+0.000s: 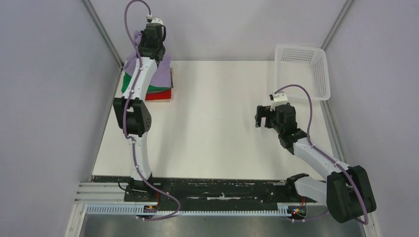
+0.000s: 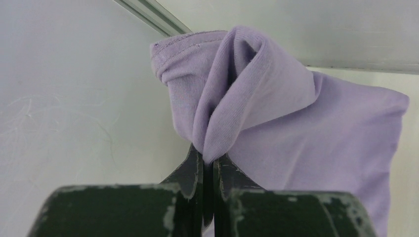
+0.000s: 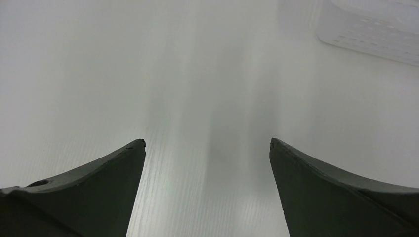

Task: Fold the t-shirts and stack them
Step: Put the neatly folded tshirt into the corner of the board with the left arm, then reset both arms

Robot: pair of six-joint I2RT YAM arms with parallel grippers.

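The left gripper is clenched on a bunched fold of the lavender t-shirt. In the left wrist view the cloth rises out of the pinched fingers and drapes away to the right of the frame. The right gripper is released, its fingers spread wide with nothing between them. It hangs over bare table right of centre in the overhead view.

The white table fills the middle of the overhead view. A white mesh basket sits at its upper right corner, and part of it shows at the upper right of the right wrist view. The shirt pile lies at the upper left corner of the table, partly hidden by the left arm. The lavender t-shirt is on top, with one end lifted toward the gripper. A green t-shirt shows at the left edge of the pile, and a folded red t-shirt lies at the bottom, its near edge showing.
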